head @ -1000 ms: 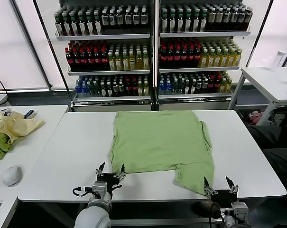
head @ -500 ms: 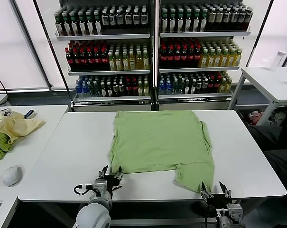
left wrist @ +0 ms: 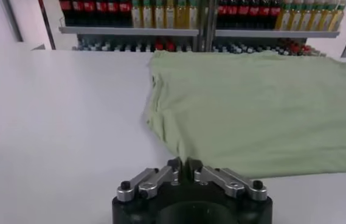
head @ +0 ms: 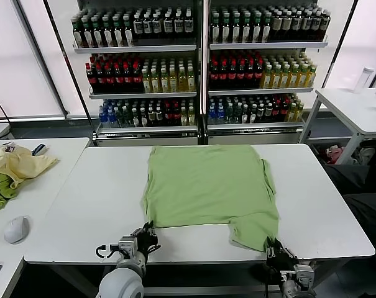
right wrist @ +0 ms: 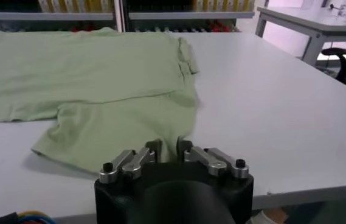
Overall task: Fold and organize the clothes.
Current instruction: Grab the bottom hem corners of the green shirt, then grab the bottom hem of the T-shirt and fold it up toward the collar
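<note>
Light green shirt (head: 210,188) lies flat mid white table (head: 82,186). Left gripper (left wrist: 185,166) at shirt's near left corner, right gripper (right wrist: 168,148) at its near right hem. Wrist views show the left's fingers pinched together and the right's still closing, cloth just beyond the tips; head view can't confirm a grip. Bottle shelves (head: 200,62) behind the table; pale yellow garment (head: 17,164) and mouse (head: 15,229) on the side table, left.

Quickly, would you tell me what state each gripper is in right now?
Left gripper: shut on the shirt edge.
Right gripper: closing on the shirt corner.
</note>
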You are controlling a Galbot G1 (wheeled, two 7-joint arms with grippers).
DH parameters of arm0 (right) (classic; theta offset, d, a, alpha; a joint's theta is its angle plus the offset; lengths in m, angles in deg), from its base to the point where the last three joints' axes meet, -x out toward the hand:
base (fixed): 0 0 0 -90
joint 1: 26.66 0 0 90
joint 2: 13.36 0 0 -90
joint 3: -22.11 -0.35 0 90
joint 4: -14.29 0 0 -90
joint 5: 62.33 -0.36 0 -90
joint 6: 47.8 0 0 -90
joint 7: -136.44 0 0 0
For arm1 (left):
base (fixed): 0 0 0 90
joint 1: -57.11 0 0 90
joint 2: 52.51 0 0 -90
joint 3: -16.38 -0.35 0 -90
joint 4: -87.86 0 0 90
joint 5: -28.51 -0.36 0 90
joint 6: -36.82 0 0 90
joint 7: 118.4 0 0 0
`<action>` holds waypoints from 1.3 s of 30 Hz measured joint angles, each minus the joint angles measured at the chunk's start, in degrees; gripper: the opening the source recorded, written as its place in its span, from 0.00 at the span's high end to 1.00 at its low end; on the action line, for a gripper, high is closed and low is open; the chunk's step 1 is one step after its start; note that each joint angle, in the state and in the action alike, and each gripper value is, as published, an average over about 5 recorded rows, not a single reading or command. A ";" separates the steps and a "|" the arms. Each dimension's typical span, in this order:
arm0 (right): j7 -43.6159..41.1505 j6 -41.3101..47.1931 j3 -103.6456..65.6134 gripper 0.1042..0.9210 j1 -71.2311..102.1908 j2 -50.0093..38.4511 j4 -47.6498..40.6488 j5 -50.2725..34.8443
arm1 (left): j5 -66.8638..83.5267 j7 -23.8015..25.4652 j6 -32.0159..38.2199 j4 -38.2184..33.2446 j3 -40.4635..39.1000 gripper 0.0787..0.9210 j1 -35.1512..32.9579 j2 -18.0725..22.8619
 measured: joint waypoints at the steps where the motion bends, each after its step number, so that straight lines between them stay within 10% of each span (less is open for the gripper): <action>1: -0.17 -0.14 -0.05 0.98 -0.01 -0.04 0.09 -0.09 | 0.27 0.10 0.01 -0.25 0.08 0.96 -0.16 -0.08; 22: -3.19 -5.40 -2.58 0.99 -6.41 -5.07 1.92 -2.63 | 2.64 2.90 1.67 -7.73 2.78 0.96 1.23 -4.88; 39: -3.62 -7.45 0.21 0.99 -21.11 -10.42 -8.55 -4.28 | -5.38 5.91 3.76 2.22 -3.58 0.96 13.43 -6.68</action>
